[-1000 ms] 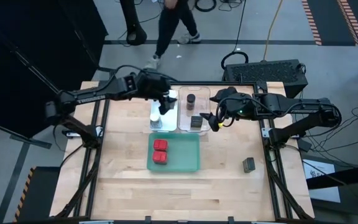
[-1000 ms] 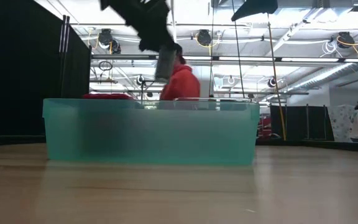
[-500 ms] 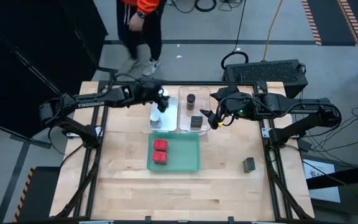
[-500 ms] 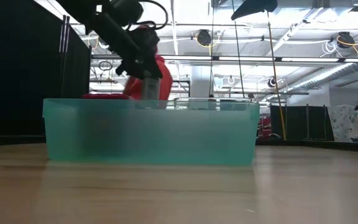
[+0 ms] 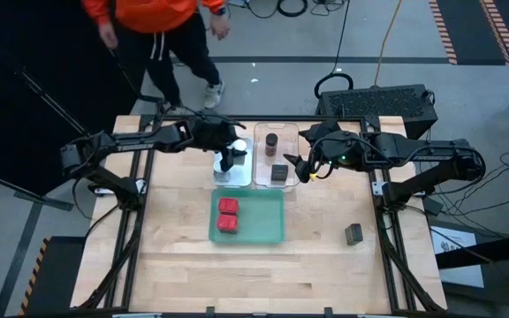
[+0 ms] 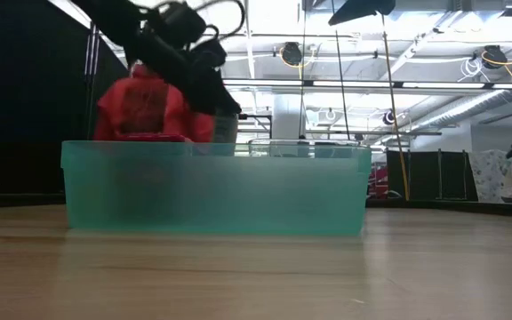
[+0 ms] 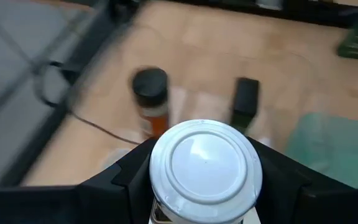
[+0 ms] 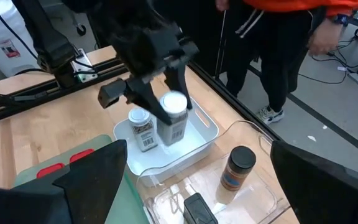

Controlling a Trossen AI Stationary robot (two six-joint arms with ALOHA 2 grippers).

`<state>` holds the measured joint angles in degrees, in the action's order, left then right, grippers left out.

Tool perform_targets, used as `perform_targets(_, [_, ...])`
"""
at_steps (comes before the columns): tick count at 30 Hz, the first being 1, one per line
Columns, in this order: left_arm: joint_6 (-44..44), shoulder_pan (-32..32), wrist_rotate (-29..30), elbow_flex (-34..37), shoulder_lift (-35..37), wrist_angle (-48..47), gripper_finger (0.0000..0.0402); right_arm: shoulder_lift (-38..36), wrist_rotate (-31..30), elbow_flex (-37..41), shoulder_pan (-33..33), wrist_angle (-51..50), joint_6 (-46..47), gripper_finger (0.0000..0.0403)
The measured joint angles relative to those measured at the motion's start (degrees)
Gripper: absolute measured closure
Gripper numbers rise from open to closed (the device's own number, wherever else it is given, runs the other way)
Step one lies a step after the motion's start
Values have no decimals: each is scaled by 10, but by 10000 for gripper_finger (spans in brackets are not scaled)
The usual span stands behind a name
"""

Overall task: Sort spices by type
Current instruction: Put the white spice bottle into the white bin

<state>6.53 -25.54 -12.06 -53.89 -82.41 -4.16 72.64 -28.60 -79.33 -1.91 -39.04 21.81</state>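
We hold a white-lidded jar (image 8: 174, 118) in our left gripper (image 5: 233, 156), fingers clamped around it, low over the white tray (image 5: 216, 175) at 12 o'clock, beside its twin (image 8: 140, 129). Next we release it. Our right gripper (image 5: 300, 170), fingers spread and empty, waits at the clear tray (image 5: 258, 150).

The left end effector (image 8: 166, 109) grips a white-lidded jar (image 8: 173, 118) over the white tray (image 8: 205, 138).

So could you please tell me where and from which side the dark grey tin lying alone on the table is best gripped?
Come straight down on the dark grey tin and close on its two long flat sides. It lies low, boxy and alone on the table, nearest the right end effector.
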Motion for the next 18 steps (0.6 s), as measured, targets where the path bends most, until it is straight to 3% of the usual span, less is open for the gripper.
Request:
perform_targets(5, [-1,-29,-94,0,-36,2,196,0,0,0,0,3,0,23])
perform_targets(18, [45,-38,-105,0,-93,48,196,0,1,0,0,1,0,23])
